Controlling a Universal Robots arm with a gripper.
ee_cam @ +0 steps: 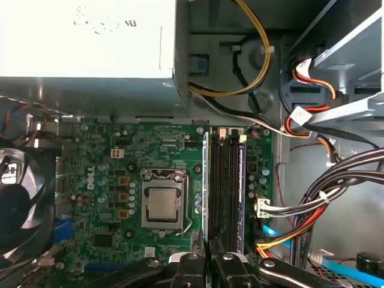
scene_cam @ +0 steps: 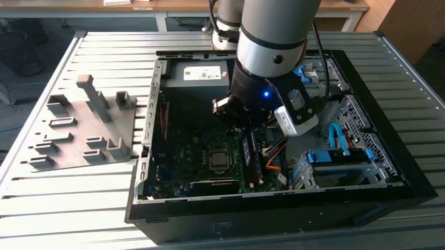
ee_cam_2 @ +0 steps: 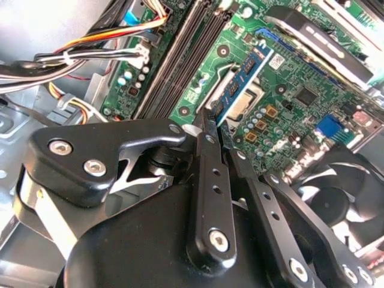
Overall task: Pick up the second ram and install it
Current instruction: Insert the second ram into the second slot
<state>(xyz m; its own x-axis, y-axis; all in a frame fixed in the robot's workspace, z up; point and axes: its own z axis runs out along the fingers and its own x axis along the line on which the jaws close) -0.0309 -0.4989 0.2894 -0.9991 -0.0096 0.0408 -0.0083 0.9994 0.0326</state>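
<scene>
Exterior view, left to right.
- Grey fixture (scene_cam: 83, 130) with upright posts lies on the slatted table (scene_cam: 41, 208) at mid-left of the frame, apart from the computer case.
- Open computer case (scene_cam: 278, 219) takes up centre and right, with the power-supply box (scene_cam: 201, 73) at its upper edge and the green motherboard (scene_cam: 187, 151) below it. The processor socket (scene_cam: 219, 159) sits on the board.
- Arm (scene_cam: 271, 47) comes down from the top centre. Gripper (scene_cam: 243, 121) is inside the case, just to the exterior view's right of the socket.
- Blue-trimmed drive cage (scene_cam: 341, 156) is at lower right.

Wrist views.
- Fingers (ee_cam_2: 207, 180) are clenched on the second ram (ee_cam_2: 243, 81), which runs out from the fingertips.
- Second ram (ee_cam: 206, 186) appears edge-on at the memory slots (ee_cam: 225, 186), beside the socket. Cannot tell whether it is seated.
</scene>
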